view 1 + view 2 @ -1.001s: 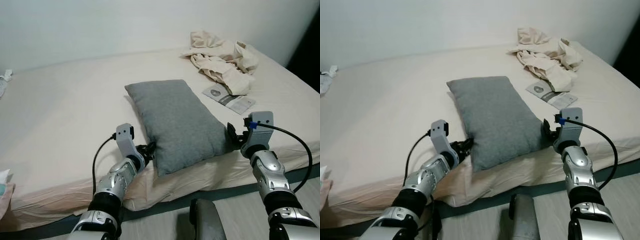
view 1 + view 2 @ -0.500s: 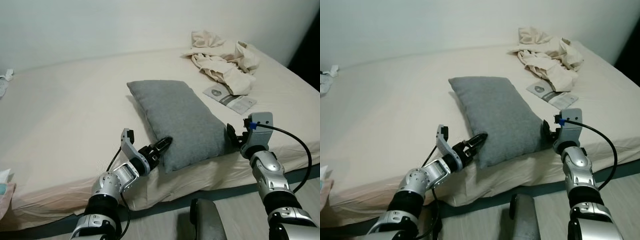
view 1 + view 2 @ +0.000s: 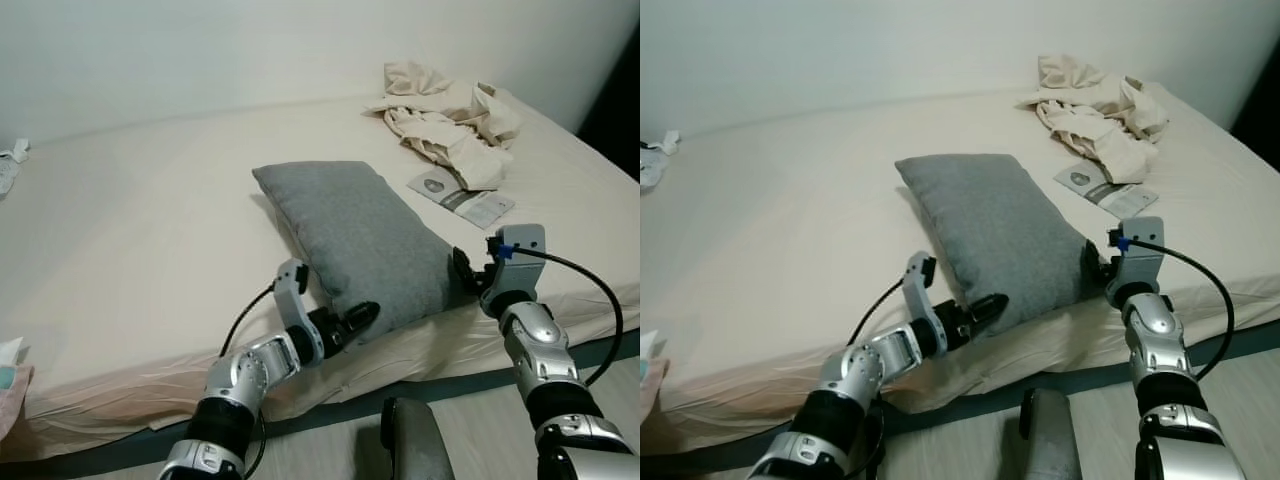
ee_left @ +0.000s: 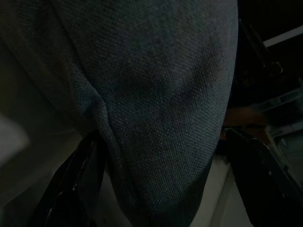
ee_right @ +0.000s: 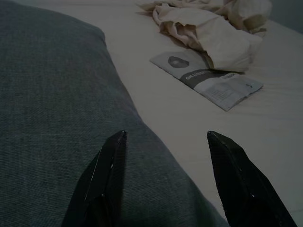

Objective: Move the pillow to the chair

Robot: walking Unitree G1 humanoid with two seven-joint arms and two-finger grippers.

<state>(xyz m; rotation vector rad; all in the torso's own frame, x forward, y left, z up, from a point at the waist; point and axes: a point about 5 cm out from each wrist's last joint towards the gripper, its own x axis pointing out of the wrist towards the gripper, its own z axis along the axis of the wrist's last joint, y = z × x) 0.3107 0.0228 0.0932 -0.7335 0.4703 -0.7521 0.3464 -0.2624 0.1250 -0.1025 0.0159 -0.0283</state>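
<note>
Cream bed, grey pillow

A grey rectangular fabric pillow lies on the cream-sheeted bed, left gripper and right gripper at its near corners.

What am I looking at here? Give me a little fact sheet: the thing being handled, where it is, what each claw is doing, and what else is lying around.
Item: grey pillow
Where: near the front edge of the bed
Left claw: open, at the pillow's near corner, fabric between its fingers
Right claw: open, at the pillow's right side
Also on the bed: crumpled cream cloth and a leaflet beyond the pillow
</note>
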